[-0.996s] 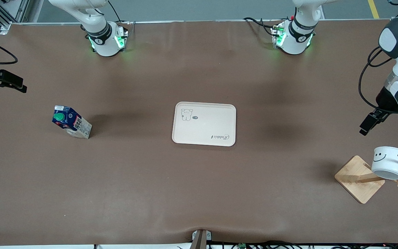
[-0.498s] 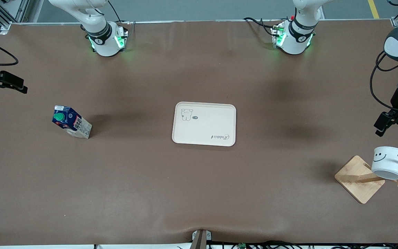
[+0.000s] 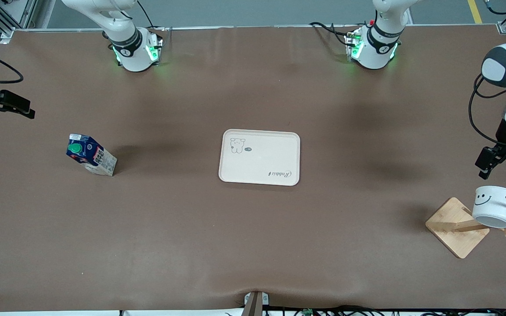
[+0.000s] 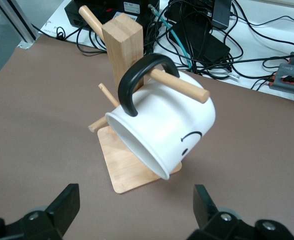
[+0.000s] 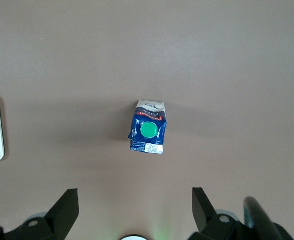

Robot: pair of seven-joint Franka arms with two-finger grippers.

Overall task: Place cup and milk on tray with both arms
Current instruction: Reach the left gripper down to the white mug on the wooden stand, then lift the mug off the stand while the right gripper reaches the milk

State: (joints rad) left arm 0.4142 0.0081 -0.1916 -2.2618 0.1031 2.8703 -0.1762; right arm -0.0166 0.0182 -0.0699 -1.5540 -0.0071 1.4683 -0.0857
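Mug [image 3: 494, 212] hangs by its black handle on the wooden rack [image 3: 457, 227] at my left arm's end, nearer the front camera than my wide-open left gripper [image 3: 497, 160], while my wide-open right gripper [image 5: 132, 212] hovers over the milk carton [image 3: 90, 154].

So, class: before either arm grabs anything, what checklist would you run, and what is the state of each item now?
1. Left gripper open: ok.
2. Left gripper lined up with cup: not yet, cup sits beyond its fingertips in the left wrist view.
3. Cup free to lift: not ok, its handle hangs on a rack peg.
4. Right gripper open: ok.
5. Milk upright on the table: ok.
6. Tray free for both: ok.
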